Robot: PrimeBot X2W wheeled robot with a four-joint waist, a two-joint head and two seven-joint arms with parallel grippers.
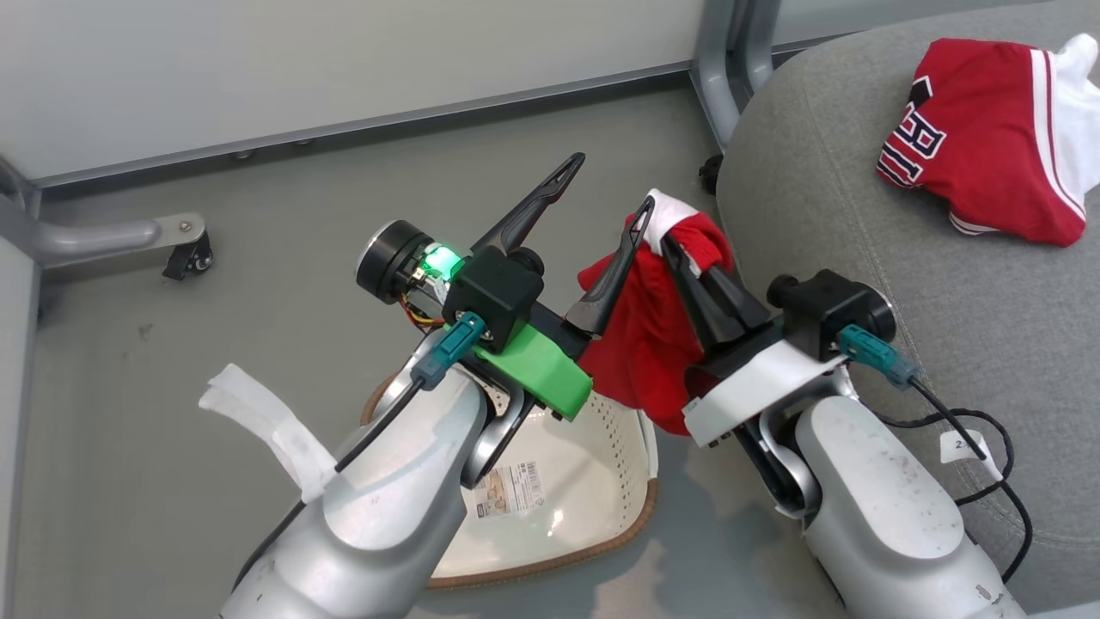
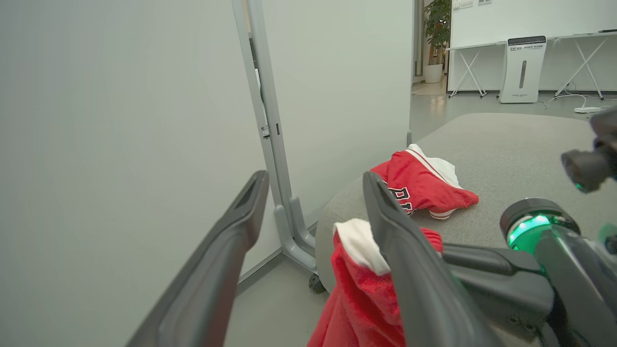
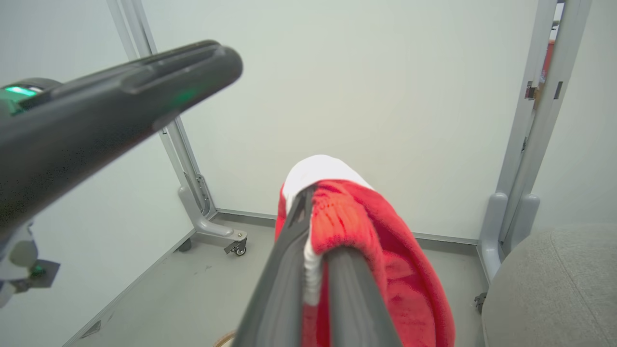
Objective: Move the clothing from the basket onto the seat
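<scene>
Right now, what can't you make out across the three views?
- Head view: basket rim's left side, hidden by the left forearm.
- Head view: basket label print, too small.
- Head view: lettered garment wording, folded under.
- Right wrist view: held red garment lower part, cut off by the bottom edge.

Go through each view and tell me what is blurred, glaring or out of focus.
Head view: sharp and evenly lit, with a small glare spot on the basket bottom. Left wrist view: the left fingers blur near the lens, while the seat is sharp. Right wrist view: the right fingers and the held red garment look soft.
</scene>
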